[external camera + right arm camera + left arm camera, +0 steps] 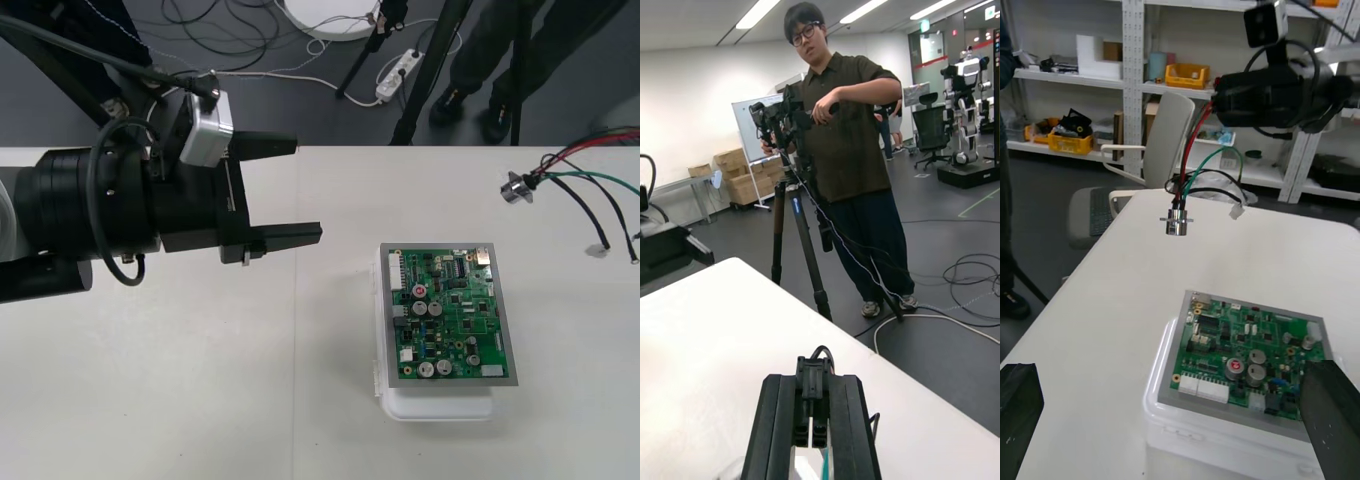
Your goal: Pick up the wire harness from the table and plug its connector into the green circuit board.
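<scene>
Harness (570, 165) pick-up looks done to us; the plugging is what is left. Working down in size, the table (200, 400) bears the white base, then the green board on it. The left gripper (308, 190) hovers released, fingers wide apart and holding nothing, with the board (452, 315) just ahead of its tips and lower. That board sits on its white base (440, 405), and we see no plug in it.

The right gripper (814, 386) is clenched on the harness, with a small black part between its fingers that we take for the plug (814, 371). From that grip the wires (1196, 161), red, green and black, droop in loose curves. The round metal socket (1178, 222) dangles with its flange below the right gripper, apparently clear of the table and beyond the board as seen from the left gripper. We judge that the plug has yet to be brought over the board and aligned.
</scene>
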### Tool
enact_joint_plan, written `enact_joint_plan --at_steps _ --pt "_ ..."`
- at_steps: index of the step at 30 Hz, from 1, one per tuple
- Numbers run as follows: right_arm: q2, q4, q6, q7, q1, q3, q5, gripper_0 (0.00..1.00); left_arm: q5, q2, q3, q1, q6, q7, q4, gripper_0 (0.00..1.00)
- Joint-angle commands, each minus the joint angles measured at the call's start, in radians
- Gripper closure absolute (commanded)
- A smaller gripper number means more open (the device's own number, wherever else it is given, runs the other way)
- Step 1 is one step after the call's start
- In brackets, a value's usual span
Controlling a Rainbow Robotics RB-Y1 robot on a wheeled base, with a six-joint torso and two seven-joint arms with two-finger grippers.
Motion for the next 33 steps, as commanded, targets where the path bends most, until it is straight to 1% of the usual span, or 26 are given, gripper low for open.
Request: enact_joint_plan --at_steps 1,6,8,14,17,21,24,33 --pt "-0.022 0.08 -0.1 -0.026 0.018 -0.062 0.004 1.0 0.114 0.107 -0.012 0.022 0.113 0.078 -0.036 0.0" --pt "-0.022 0.146 -0.182 -0.019 0.016 -0.074 0.004 1.0 0.207 0.179 -0.072 0.022 0.166 0.073 -0.036 0.0" --pt "-0.022 0.172 -0.221 -0.016 0.012 -0.072 0.004 1.0 0.249 0.205 -0.117 0.022 0.211 0.059 -0.037 0.0" --pt "-0.022 0.214 -0.324 -0.016 -0.016 -0.072 0.033 1.0 0.324 0.248 -0.215 0.009 0.327 -0.066 -0.037 0.0" --pt "-0.022 0.229 -0.38 -0.022 -0.036 -0.072 0.039 1.0 0.348 0.251 -0.241 0.004 0.358 -0.122 -0.037 0.0" --pt "-0.022 0.231 -0.437 -0.03 -0.057 -0.065 0.039 1.0 0.364 0.253 -0.261 -0.007 0.369 -0.183 -0.037 0.0" --pt "-0.022 0.221 -0.489 -0.036 -0.096 -0.048 0.045 1.0 0.367 0.253 -0.265 -0.022 0.369 -0.234 -0.037 0.0" --pt "-0.022 0.116 -0.5 -0.052 -0.125 -0.037 0.053 1.0 0.425 0.251 -0.298 -0.054 0.369 -0.313 -0.037 0.0"
